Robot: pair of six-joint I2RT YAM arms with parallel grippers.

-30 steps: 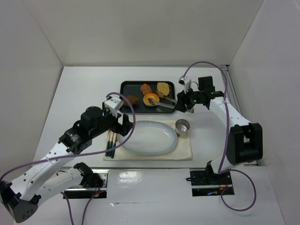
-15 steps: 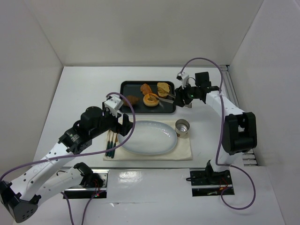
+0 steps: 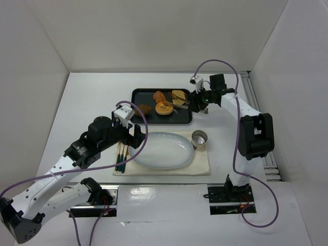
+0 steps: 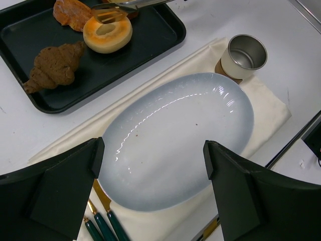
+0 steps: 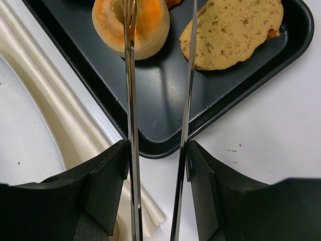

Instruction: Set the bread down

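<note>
The bread (image 3: 164, 108) is a golden ring lying in the black tray (image 3: 138, 95); it also shows in the wrist views (image 4: 108, 34) (image 5: 150, 25). My right gripper (image 3: 197, 101) (image 5: 158, 150) is shut on metal tongs (image 5: 131, 100), whose two arms reach out over the tray. One forked tong tip sits over the bread's hole, and the other arm passes over the edge of the toast slice (image 5: 230, 30). My left gripper (image 3: 134, 134) (image 4: 153, 155) hangs open above the oval white plate (image 4: 235, 100), holding nothing.
The tray also holds a dark brown croissant (image 4: 55, 65) and an orange-brown piece (image 4: 72, 11). A metal cup (image 3: 199, 138) stands right of the plate on a cream cloth (image 3: 202, 164). Green-handled cutlery (image 3: 121, 156) lies left of the plate. White walls enclose the table.
My right gripper has swung back and toward the tray's right end, turning the tongs, and the tong arms have closed a little. The bread stays in the tray. The left arm is still.
</note>
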